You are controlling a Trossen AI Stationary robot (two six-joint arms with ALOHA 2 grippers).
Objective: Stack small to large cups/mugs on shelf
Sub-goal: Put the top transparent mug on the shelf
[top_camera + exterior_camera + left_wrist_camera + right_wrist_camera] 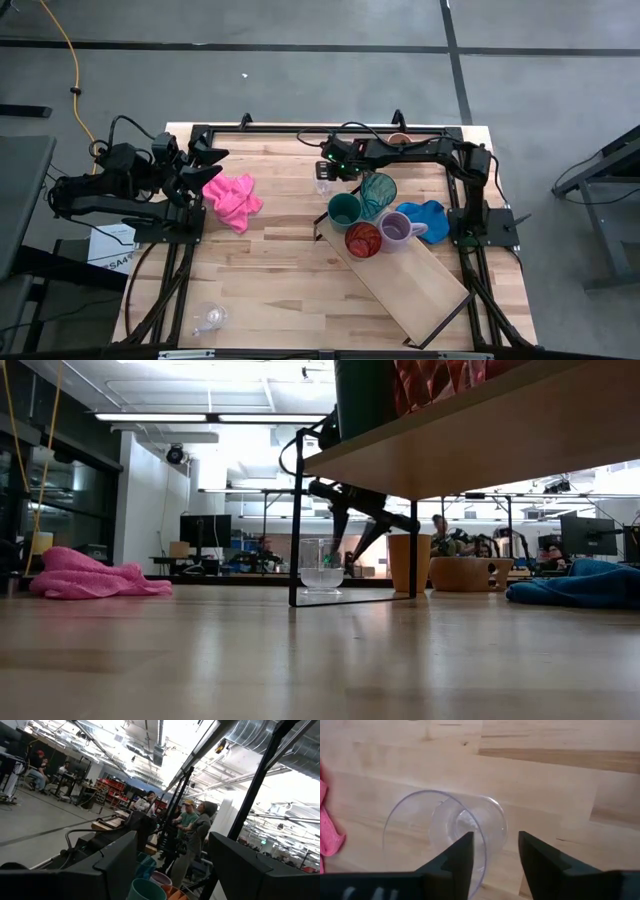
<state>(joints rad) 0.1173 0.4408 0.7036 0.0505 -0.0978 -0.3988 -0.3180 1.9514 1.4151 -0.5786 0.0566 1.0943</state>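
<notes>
Glass [455, 827] upright on table, just under open right tool [495, 852].

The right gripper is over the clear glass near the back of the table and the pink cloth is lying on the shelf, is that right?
Not quite. The right gripper is open above the clear glass, but the pink cloth lies on the bare tabletop near the left arm, well apart from the shelf, as the high view shows.
</notes>
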